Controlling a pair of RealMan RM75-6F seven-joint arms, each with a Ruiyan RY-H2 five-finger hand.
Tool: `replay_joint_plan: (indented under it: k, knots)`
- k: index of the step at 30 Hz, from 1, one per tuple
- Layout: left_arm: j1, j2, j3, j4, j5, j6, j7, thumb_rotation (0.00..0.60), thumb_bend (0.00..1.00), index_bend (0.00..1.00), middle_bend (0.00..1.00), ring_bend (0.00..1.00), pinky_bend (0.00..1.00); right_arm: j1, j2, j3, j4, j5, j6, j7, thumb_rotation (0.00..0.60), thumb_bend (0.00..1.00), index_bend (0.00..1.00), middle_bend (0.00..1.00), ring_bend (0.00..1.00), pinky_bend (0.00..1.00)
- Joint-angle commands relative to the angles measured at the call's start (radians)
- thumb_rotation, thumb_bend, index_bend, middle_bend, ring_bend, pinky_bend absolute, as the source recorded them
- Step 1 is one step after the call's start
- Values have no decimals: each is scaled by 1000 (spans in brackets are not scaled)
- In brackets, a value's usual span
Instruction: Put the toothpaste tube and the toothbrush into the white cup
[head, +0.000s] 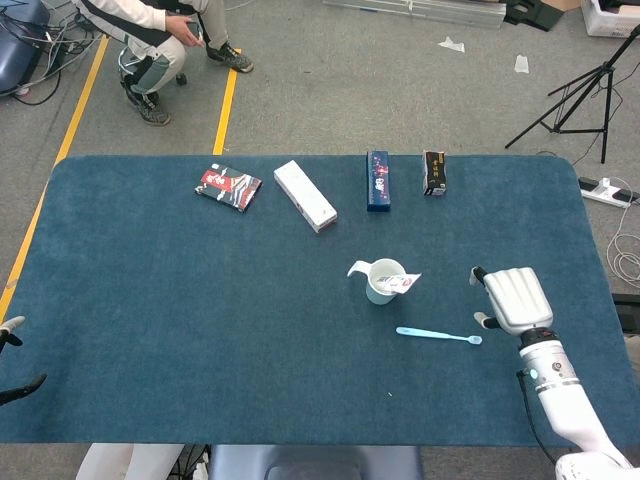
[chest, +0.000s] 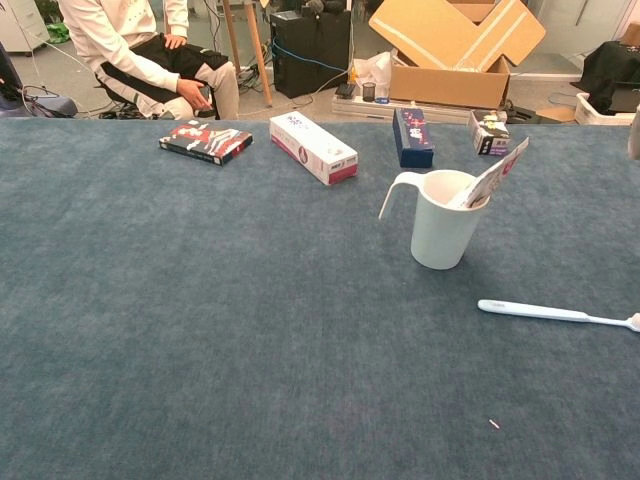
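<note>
The right hand (head: 514, 299) is hovering above the counter (head: 150, 300) with its back to the head camera, holding nothing; the few fingertips visible at its edge are drawn in, so it is partly closed, though the palm side is hidden. The toothbrush (head: 438, 335) is lying flat on the counter just beside this hand, toward the robot and slightly inward, its head end nearest the hand and its handle pointing away from it. The white cup (head: 384, 281) is standing upright further inward from the hand, with the toothpaste tube (head: 402, 282) already leaning inside it, its flat end projecting over the rim on the hand's side. The left hand (head: 12, 355) is showing only as fingertips at the far edge of the head view, well apart from everything; whether it is spread or closed cannot be told. Judgement: the step in hand is picking up the toothbrush. To do it well, the hand should be lowering squarely over the handle, not the head, and pinching across the thin shaft, since it lies low on the carpeted surface and could roll or slip. Carrying it to the cup, the approach should be staying clear of the tube's projecting end, as knocking it could tip the light cup.
</note>
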Motion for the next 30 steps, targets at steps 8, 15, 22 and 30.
replay_joint_plan:
  k: [8, 15, 22, 30]
  knots:
    - [-2, 1, 2, -1, -2, -7, -1, 600, 0, 192, 405, 246, 247, 44, -69, 21, 54, 153, -124, 3, 600, 137, 480, 1000, 1000, 1000]
    - [-2, 2, 4, -2, 0, -8, -1, 600, 0, 192, 405, 246, 248, 71, -105, 9, 81, 193, -159, -24, 600, 142, 482, 1000, 1000, 1000]
    - [0, 5, 6, -9, 6, -1, -1, 600, 0, 192, 405, 246, 248, 91, -143, -2, 100, 227, -175, -47, 600, 142, 482, 1000, 1000, 1000]
    - [3, 10, 9, -20, 14, 6, -5, 600, 0, 192, 405, 246, 248, 115, -188, -18, 132, 268, -210, -54, 600, 142, 483, 1000, 1000, 1000]
